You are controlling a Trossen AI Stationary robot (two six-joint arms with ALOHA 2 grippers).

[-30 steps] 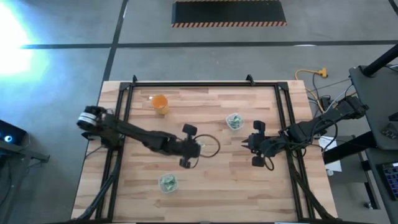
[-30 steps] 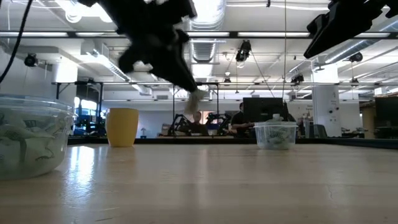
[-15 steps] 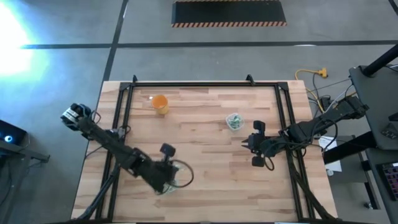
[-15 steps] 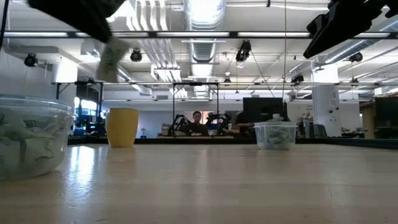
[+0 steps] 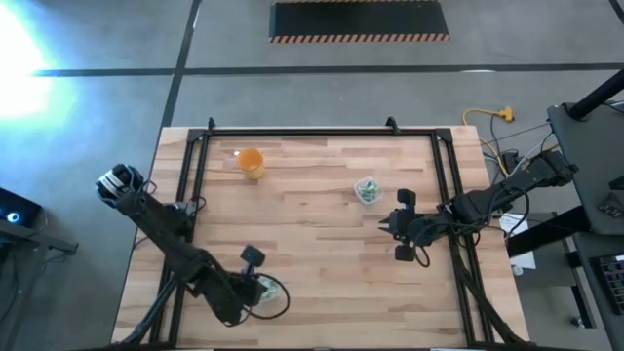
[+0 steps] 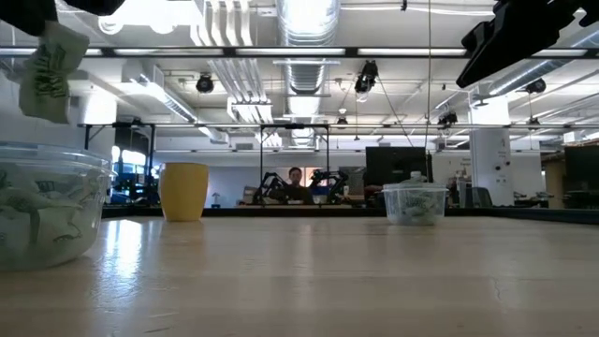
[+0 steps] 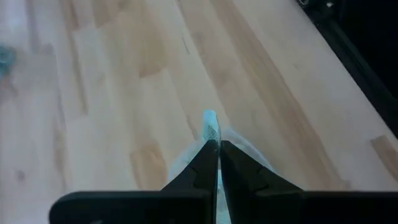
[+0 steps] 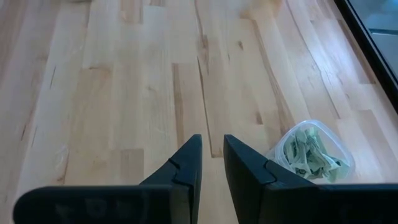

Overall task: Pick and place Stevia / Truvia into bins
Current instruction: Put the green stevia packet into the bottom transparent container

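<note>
Left pincer [image 7: 214, 144] pinching one Stevia sachet [image 7: 209, 126] by its edge above the near bin [image 6: 42, 201]: light, limp paper, best held at an edge; right pincer [image 8: 212, 147], slightly parted and empty, waits beside the far bin [image 8: 313, 152].

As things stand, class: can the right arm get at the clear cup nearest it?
Probably yes. The right claw hangs empty, slightly open, beside the clear cup, with only bare table between them. The left claw works far off.
</note>
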